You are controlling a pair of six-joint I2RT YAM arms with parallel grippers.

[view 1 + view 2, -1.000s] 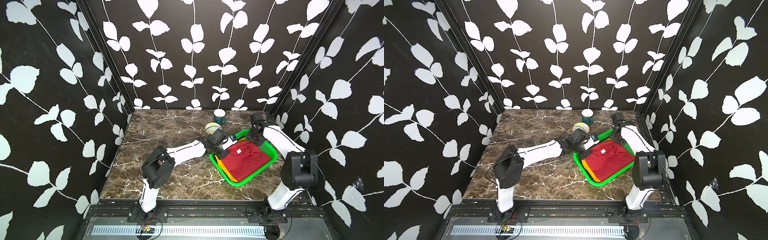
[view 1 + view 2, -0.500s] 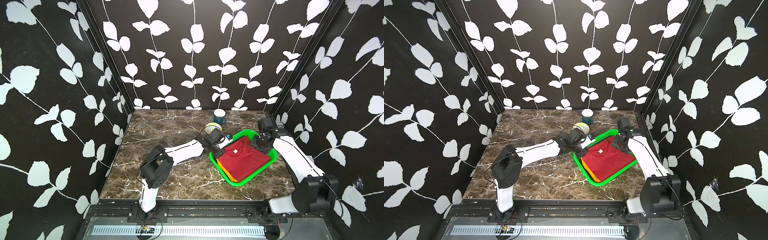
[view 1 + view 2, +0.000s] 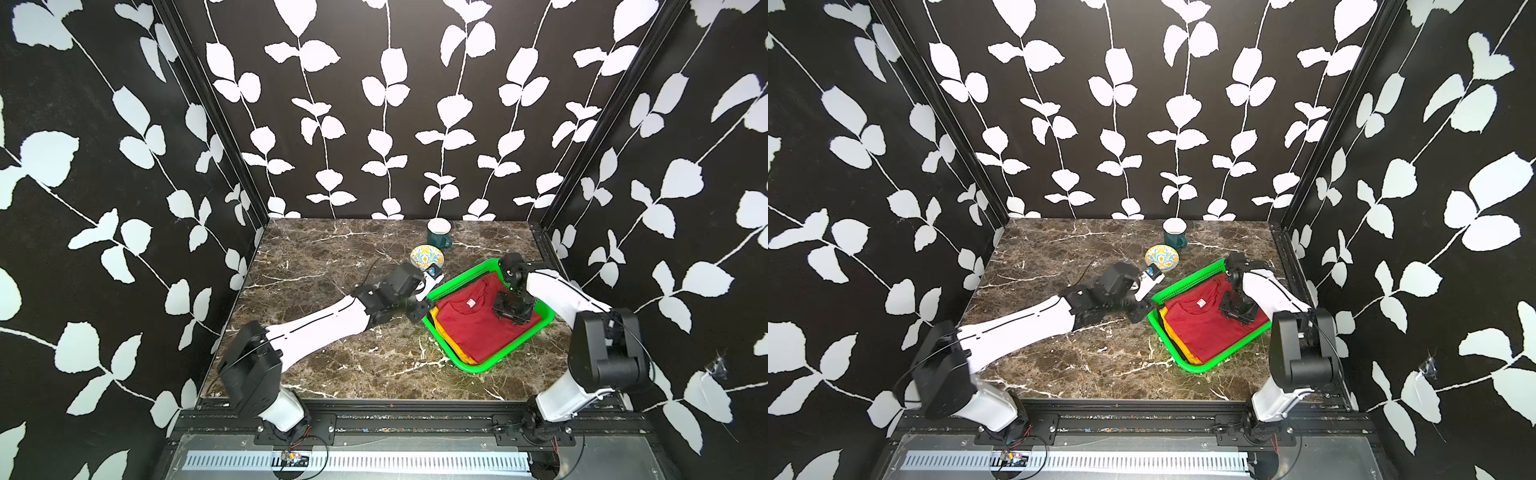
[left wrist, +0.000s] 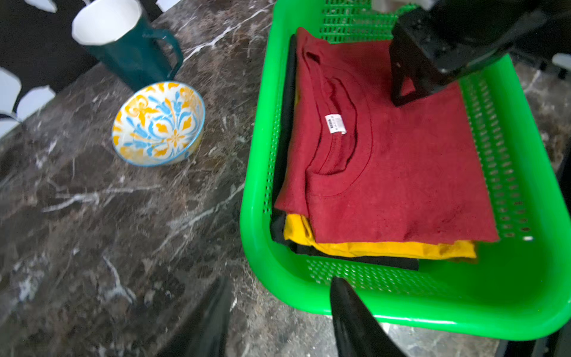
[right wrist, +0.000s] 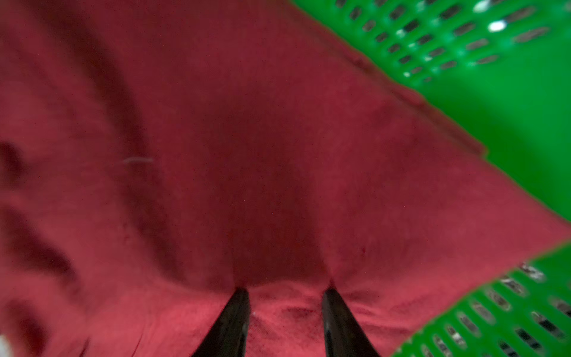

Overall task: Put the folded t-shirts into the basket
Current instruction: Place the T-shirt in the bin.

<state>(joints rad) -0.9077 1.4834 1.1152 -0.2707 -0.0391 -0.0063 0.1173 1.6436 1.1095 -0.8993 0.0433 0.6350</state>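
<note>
Veined marble (image 4: 123, 216) bears perforated basket (image 4: 525, 293) holding perhaps three flat-folded t-shirts (image 4: 401, 173)

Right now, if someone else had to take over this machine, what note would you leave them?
Left gripper: jaws open, holding nothing, at the basket rim on the left arm's side.
Right gripper: jaws parted, tips pressed down on the red t-shirt inside the basket.
Things: all three shirts are stacked in the basket, with the red t-shirt on top, the yellow t-shirt under it and the black t-shirt at the bottom.
Done: every folded shirt is in.
Left: probably only lifting both arms clear.
</note>
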